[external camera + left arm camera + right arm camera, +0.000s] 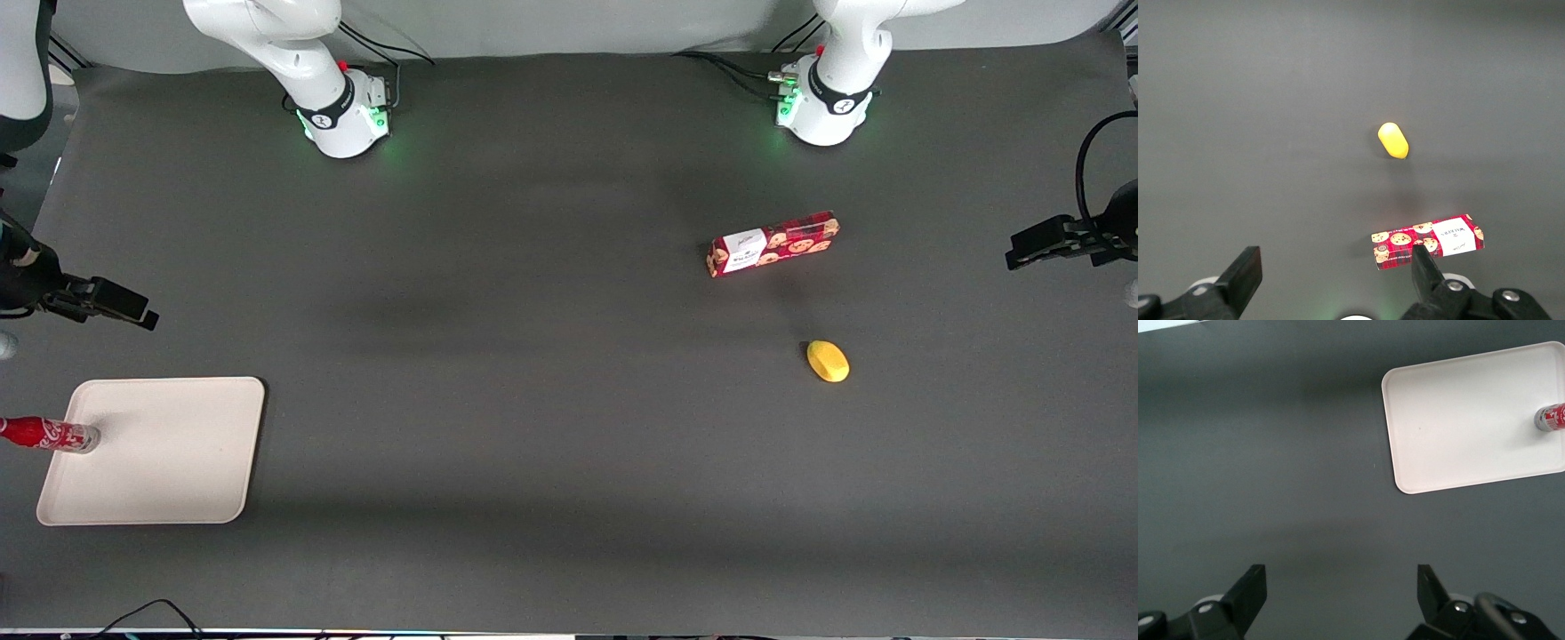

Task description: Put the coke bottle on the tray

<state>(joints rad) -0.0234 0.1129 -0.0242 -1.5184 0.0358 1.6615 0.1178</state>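
Note:
The coke bottle (49, 435) is slim and red with white script. It lies with its clear base on the cream tray (178, 462), close to the tray's edge at the working arm's end of the table. In the right wrist view the bottle (1551, 417) shows on the tray (1458, 420). My right gripper (133, 311) hangs over the bare dark table, farther from the front camera than the tray and apart from the bottle. In its own wrist view the gripper (1341, 577) is open with nothing between the fingers.
A red cookie box (772, 243) lies toward the parked arm's end, also in the left wrist view (1428, 241). A yellow oval thing (828, 361) lies nearer the front camera than the box. The arm bases (347, 116) stand at the table's back edge.

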